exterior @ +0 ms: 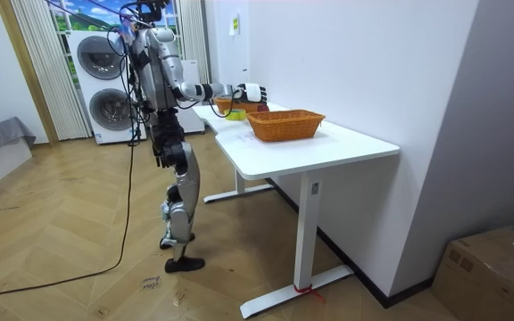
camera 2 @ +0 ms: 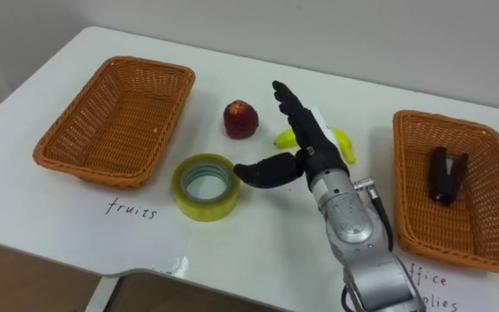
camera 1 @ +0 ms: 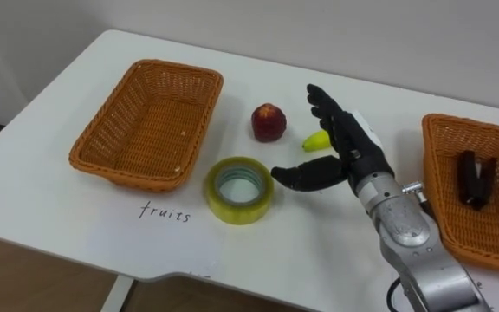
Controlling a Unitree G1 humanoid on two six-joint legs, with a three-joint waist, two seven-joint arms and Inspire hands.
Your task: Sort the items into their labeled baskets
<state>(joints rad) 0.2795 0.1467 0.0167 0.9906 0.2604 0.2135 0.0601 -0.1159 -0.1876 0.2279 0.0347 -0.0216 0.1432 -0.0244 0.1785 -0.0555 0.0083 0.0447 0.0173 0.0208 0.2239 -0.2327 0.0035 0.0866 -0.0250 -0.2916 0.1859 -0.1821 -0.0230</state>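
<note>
My right hand point(camera 1: 346, 147) hovers open over the white table point(camera 1: 76, 217), fingers straight and thumb spread, holding nothing. A yellow tape roll point(camera 1: 240, 190) lies flat just left of the thumb. A red apple point(camera 1: 268, 122) sits beyond it, left of the fingertips. A small yellow banana point(camera 1: 315, 139) lies partly hidden behind the hand. The wicker basket point(camera 1: 102, 165) at the left, with "fruits" handwritten in front, is empty. The right wicker basket point(camera 1: 444, 208) holds a black stapler-like item point(camera 1: 475, 178).
In the room view I stand at the table's long left side with my right arm point(exterior: 212, 89) stretched over the tabletop; a basket point(exterior: 284, 125) is near my hand. Stacked washing machines point(exterior: 101, 80) stand behind me. A cardboard box point(exterior: 493, 276) is on the floor.
</note>
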